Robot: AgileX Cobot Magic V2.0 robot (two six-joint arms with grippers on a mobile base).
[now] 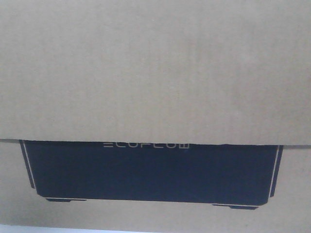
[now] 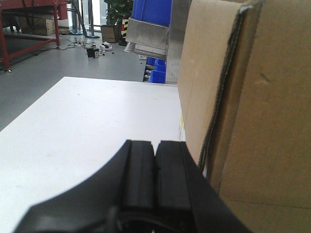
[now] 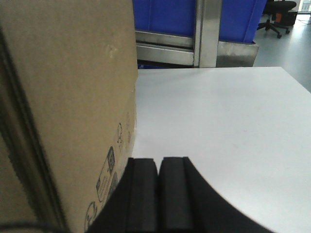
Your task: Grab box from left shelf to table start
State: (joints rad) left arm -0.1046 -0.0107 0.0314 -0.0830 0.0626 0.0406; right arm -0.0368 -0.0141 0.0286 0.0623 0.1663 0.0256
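Front-facing view is filled almost edge to edge by the large brown corrugated cardboard box [image 1: 155, 68], its matte surface faintly ribbed; a top flap overlaps a wide black printed panel [image 1: 150, 172] edged with a thin pale line, and pale "ECOFLOW" lettering [image 1: 146, 144] sits just under the flap's edge, its upper half partly cut off.

Left wrist view shows the box [image 2: 262, 121] standing on the smooth white table [image 2: 97, 126], its layered flap edges showing rough corrugation. The left gripper [image 2: 155, 170], black with flat rubbery pads, has its jaws pressed together on nothing, just beside the box's side. Beyond the table stands the brushed-steel shelf [image 2: 150, 36] carrying blue plastic bins [image 2: 153, 10].

Right wrist view has the box [image 3: 68, 97] on the other side, with small printed handling symbols [image 3: 111, 167] too blurred to read. The right gripper [image 3: 158, 194] is likewise closed and empty, seemingly alongside the cardboard.
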